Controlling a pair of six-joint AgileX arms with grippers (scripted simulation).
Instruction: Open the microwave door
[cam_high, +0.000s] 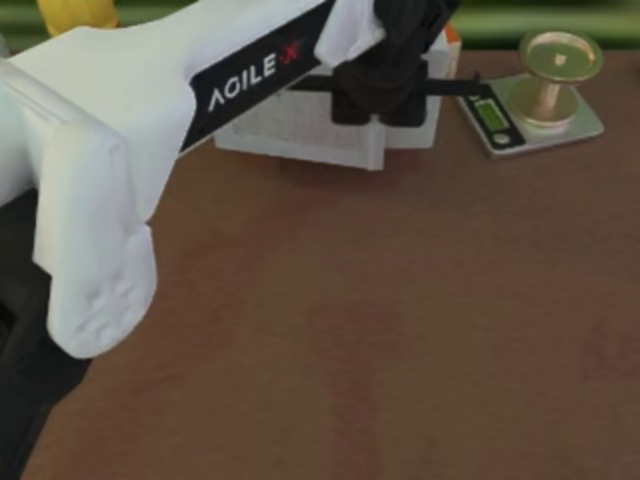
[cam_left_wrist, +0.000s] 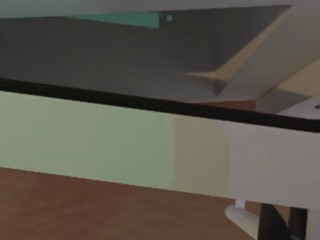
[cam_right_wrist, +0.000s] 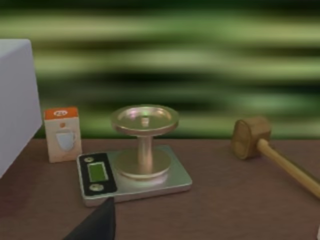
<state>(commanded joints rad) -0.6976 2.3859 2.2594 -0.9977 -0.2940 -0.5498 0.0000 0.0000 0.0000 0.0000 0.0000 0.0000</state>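
Microwave (cam_high: 300, 125) beside scale (cam_high: 530, 120), perhaps touching

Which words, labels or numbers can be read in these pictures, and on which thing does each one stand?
"AGILE X": white letters on the black band of the left arm, seen from above.
Small box: a mark on its orange top, too blurred to read.
Kitchen scale: its green display shows no readable digits.
Microwave: no readable text.

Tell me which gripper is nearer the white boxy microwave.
Left. The left gripper is at the white boxy microwave; the right gripper isn't in the top view, facing the grey kitchen scale beside it.
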